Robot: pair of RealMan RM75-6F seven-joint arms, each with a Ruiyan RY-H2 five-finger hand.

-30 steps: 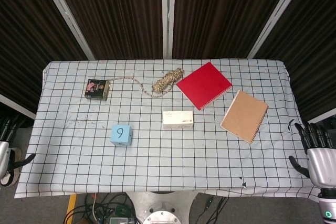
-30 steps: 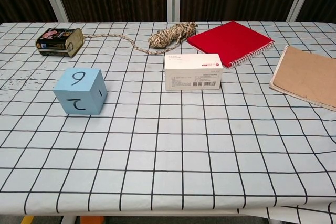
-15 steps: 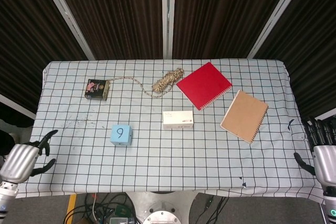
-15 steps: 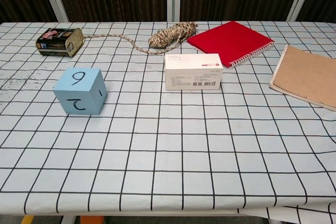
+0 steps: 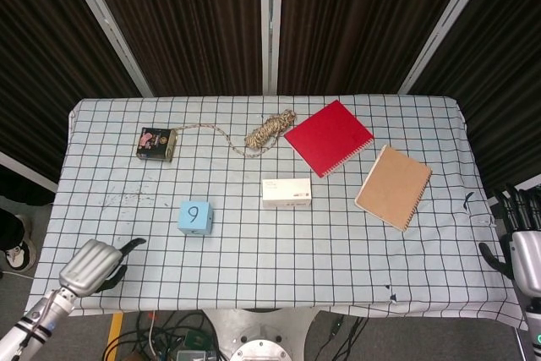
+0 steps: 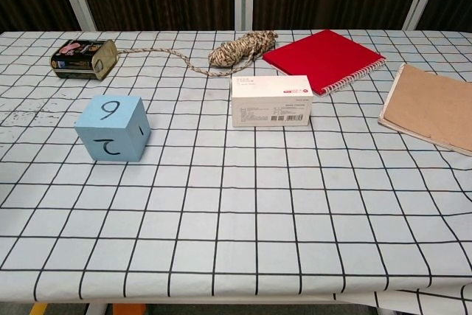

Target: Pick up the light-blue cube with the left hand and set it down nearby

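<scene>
Reaching: I judge the step in hand is bringing my left hand (image 5: 90, 265) in toward the light-blue foam-like cube marked with a 9 (image 5: 195, 217); nothing is held.
Cube: it sits flat on the checked bench (image 5: 254, 285), left of centre, apart from everything else, with the hand nearer the front-left edge and well short of it.
Left fingers: I see a thumb sticking out toward the cube, but I cannot tell whether the rest are spread or curled.
Right hand: my right hand (image 5: 524, 247) hangs off the bench's right edge, fingers extended upward and apart, holding nothing.
Approach: I would open the fingers wide before arriving, come in low from the front-left, and straddle two opposite faces squarely so the cube does not skid.
Neighbours: the small white cardboard box (image 5: 286, 193) lies to the cube's right, the dark tin with rope (image 5: 157, 143) behind; the open cloth in front looks the safest set-down spot.
</scene>
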